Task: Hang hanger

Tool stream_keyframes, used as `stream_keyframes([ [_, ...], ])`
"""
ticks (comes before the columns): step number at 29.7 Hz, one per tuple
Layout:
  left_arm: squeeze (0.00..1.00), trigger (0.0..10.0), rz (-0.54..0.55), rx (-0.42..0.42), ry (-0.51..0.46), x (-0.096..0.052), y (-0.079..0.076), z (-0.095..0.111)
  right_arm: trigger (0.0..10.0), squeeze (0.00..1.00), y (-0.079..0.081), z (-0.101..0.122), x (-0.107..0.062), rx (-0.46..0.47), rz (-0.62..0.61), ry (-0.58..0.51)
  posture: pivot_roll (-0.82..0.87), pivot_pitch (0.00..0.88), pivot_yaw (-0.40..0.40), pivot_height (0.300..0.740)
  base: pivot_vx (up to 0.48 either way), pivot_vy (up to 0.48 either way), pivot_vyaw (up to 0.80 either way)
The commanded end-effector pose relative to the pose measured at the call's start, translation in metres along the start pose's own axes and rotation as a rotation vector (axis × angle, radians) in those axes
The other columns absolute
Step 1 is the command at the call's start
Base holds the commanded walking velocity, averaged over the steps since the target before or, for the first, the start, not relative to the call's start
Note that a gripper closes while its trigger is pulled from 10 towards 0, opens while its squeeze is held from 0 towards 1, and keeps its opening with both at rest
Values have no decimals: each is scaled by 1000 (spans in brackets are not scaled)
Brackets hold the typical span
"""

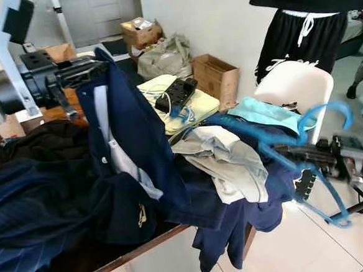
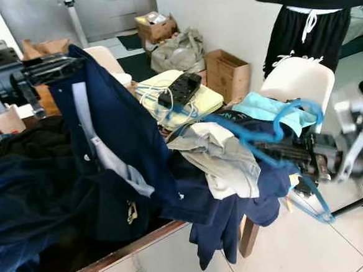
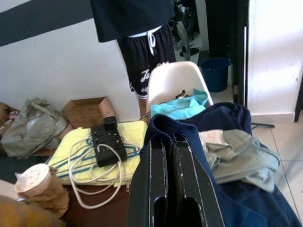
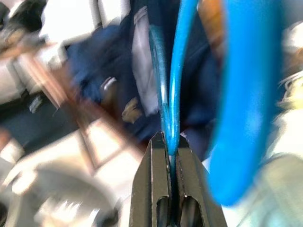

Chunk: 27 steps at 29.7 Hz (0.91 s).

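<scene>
left gripper [image 1: 96,70]: clamped on navy jacket [image 1: 138,145], lifted over table [image 1: 115,260] | right gripper [image 1: 289,154]: clamped on blue hanger [image 1: 275,145], past table's right edge

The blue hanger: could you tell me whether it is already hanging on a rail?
No, the blue hanger is clamped between the fingers of the right gripper, held in the air beside the clothes-covered table.

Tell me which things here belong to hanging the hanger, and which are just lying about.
Job: blue hanger, shut in the right gripper; navy garment, shut in the left gripper.

Lying about: power strip, yellow cloth, grey garment, white chair, cardboard box.
</scene>
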<state>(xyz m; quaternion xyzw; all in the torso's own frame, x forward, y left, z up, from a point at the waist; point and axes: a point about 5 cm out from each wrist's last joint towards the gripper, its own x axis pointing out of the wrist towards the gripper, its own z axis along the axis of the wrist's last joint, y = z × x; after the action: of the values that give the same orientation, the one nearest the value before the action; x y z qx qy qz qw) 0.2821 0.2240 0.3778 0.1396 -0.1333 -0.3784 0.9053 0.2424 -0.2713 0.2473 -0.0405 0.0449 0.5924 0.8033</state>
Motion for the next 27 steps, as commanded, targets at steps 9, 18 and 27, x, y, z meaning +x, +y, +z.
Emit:
stream_keyframes([
  [9, 0, 10000, -57, 23, -25, 6, -4, 5, 10000, 0, 21, 28, 43, -120, 208, -23, 0, 0, 43, 740, 0, 0, 0],
  [18, 0, 10000, -117, -8, -49, 18, -16, -5, 10000, 0, 5, 41, 85, -177, 76, -86, 10, 0, 40, 740, 0, 0, 0],
  [27, 0, 10000, -132, -23, -74, 26, -24, -11, 10000, 0, 11, 42, 99, -168, 67, -46, 5, 5, 38, 740, 0, 0, 0],
])
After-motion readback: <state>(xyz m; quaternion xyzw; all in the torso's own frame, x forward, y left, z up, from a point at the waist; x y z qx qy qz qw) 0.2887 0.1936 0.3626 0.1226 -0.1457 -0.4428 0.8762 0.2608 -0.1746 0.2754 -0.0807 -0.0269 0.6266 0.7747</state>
